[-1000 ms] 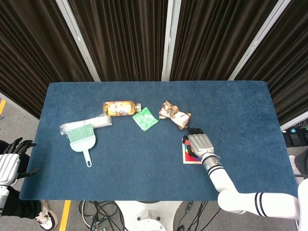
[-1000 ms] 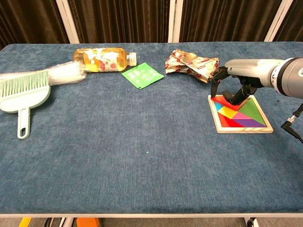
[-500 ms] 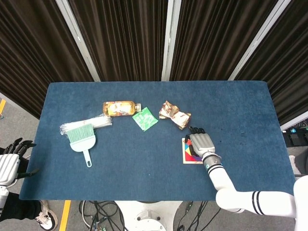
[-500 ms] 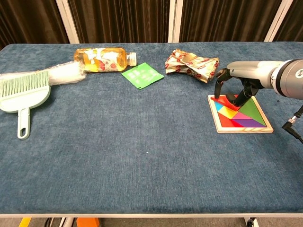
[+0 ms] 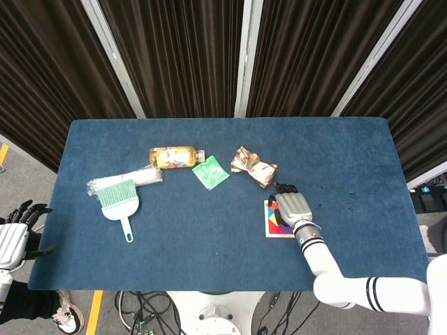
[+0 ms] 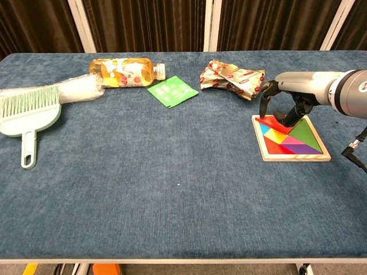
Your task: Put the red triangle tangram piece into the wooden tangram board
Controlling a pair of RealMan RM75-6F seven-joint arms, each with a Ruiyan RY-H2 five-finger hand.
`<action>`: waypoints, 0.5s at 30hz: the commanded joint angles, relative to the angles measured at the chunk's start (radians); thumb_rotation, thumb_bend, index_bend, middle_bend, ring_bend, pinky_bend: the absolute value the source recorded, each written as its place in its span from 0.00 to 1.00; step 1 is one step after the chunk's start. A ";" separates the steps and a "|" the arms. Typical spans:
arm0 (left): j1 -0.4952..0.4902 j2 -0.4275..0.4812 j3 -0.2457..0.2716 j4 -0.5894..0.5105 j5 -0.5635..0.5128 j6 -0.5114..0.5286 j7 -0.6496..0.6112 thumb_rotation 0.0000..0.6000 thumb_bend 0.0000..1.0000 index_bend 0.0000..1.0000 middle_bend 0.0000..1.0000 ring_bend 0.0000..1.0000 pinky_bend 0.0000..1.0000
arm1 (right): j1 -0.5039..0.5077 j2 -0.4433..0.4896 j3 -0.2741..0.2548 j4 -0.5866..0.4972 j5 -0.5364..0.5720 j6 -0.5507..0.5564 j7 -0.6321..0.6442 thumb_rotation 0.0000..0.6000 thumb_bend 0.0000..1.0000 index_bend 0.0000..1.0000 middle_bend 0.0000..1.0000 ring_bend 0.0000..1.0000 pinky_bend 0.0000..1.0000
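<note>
The wooden tangram board (image 6: 295,158) lies at the right of the table, filled with coloured pieces. The red triangle (image 6: 268,122) lies flat in its far left corner. My right hand (image 6: 289,94) hovers over the board's far edge, fingers pointing down and apart, their tips just above the red triangle and holding nothing. In the head view the right hand (image 5: 292,206) covers most of the board (image 5: 268,228). My left hand (image 5: 12,237) hangs off the table's near left corner, fingers spread and empty.
Just behind the board lies a crumpled snack wrapper (image 6: 232,77). Further left are a green packet (image 6: 172,91), a bottle on its side (image 6: 123,71), a plastic bag (image 6: 80,89) and a mint dustpan brush (image 6: 28,112). A black cable (image 6: 355,146) hangs at the right edge.
My right hand has shifted a little to the right above the board. The red triangle still lies partly covered in the board's corner. The left hand barely moved.
</note>
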 commanded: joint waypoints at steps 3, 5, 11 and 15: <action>0.001 0.001 0.000 0.001 0.000 0.001 -0.002 1.00 0.03 0.25 0.17 0.07 0.17 | 0.000 -0.004 -0.003 -0.001 -0.011 -0.009 0.007 1.00 0.57 0.37 0.00 0.00 0.00; 0.001 0.001 0.000 0.002 -0.001 0.001 -0.003 1.00 0.03 0.25 0.17 0.07 0.17 | 0.003 -0.009 -0.005 0.004 -0.012 -0.011 0.005 1.00 0.56 0.37 0.00 0.00 0.00; 0.003 0.000 0.000 0.006 -0.002 0.001 -0.008 1.00 0.03 0.25 0.17 0.07 0.17 | 0.013 -0.022 -0.010 0.021 0.011 -0.013 -0.007 1.00 0.56 0.37 0.00 0.00 0.00; 0.003 -0.001 0.001 0.009 -0.003 -0.001 -0.010 1.00 0.03 0.25 0.17 0.07 0.17 | 0.016 -0.022 -0.012 0.022 0.023 -0.003 -0.017 1.00 0.56 0.37 0.00 0.00 0.00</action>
